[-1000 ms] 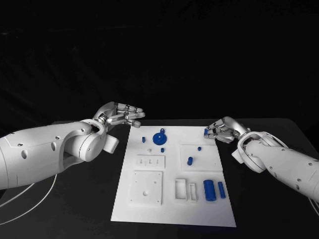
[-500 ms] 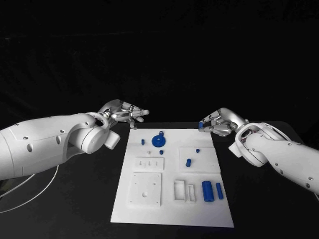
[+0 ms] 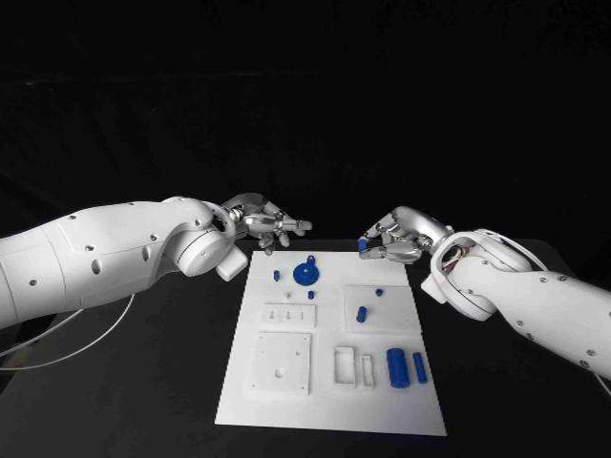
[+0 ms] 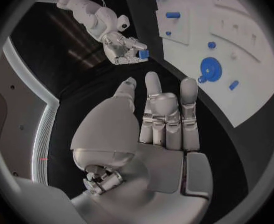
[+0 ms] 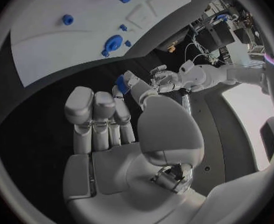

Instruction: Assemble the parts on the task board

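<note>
Task board [image 3: 330, 382]: white plate on the black table [image 3: 155, 382], used as landmark below.

Right hand [image 3: 389, 240]: just past the board's far right corner, above the table. Fingers curled in; a small blue part [image 3: 364, 244] is pinched at the fingertips. The left wrist view shows the same blue piece [image 4: 144, 54] held in that hand [image 4: 123, 49].

Left hand [image 3: 267, 227]: just past the board's far left corner. Fingers apart and extended, nothing held; the left wrist view shows its palm [image 4: 156, 134] bare.

Parts on the board:
- blue disc with a knob [image 3: 305, 273], far end, left of centre
- small blue peg [image 3: 277, 275] just left of the disc
- short blue piece [image 3: 362, 311] in the right-hand square panel
- two blue cylinders [image 3: 406, 366] side by side, near right area
</note>
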